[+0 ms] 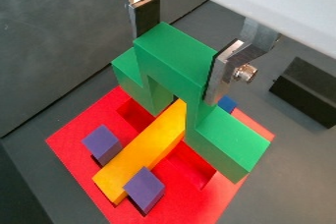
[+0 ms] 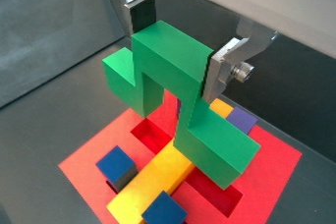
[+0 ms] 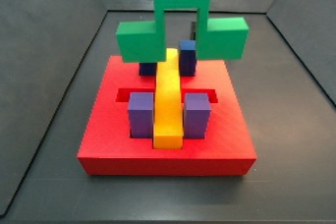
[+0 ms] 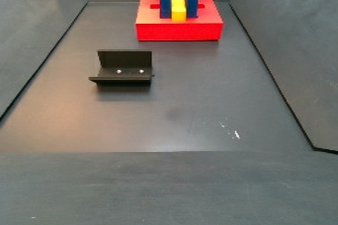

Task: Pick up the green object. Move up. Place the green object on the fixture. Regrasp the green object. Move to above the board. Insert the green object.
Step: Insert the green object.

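yellow bar (image 3: pixel 167 103) directly beneath claw (image 1: pixel 187 43)

Both wrist views: close, looking steeply down past the gripper (image 1: pixel 184 41) onto the green object (image 1: pixel 178 81) and the board (image 1: pixel 79 135) beneath, from differing angles. A side view: near, looking steeply down from in front of the board, facing along the yellow bar (image 3: pixel 167 105). A side view: far back and high, looking across the floor, fixture (image 4: pixel 123 69) nearer, board (image 4: pixel 179 30) at the far end. Shared by all four: board and green object.
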Robot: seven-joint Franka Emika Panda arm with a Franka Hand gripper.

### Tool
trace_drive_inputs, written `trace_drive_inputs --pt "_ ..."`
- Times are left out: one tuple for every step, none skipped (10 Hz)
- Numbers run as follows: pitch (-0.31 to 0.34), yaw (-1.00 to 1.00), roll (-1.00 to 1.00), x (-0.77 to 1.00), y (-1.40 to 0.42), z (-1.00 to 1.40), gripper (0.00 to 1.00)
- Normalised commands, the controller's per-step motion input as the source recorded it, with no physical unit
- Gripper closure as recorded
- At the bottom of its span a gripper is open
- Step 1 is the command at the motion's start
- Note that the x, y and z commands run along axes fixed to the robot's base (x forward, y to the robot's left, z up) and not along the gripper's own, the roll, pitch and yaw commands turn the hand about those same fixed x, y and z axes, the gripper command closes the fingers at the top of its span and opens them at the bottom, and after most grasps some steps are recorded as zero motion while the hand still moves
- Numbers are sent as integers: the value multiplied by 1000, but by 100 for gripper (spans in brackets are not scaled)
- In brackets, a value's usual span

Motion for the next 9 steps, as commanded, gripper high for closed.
trace_drive_inputs --pt "0 0 -30 -6 0 -257 100" --pt "0 0 -19 0 0 -266 100" --pt "0 0 -13 0 0 -297 100" --pt "0 0 -11 0 0 -306 100" --pt "0 0 0 -17 0 -311 100" --pt "0 0 0 -20 0 -306 100" --pt "0 0 0 -31 0 -306 100" --pt "0 0 0 -37 0 -300 100" --pt "0 0 0 -43 17 -160 100"
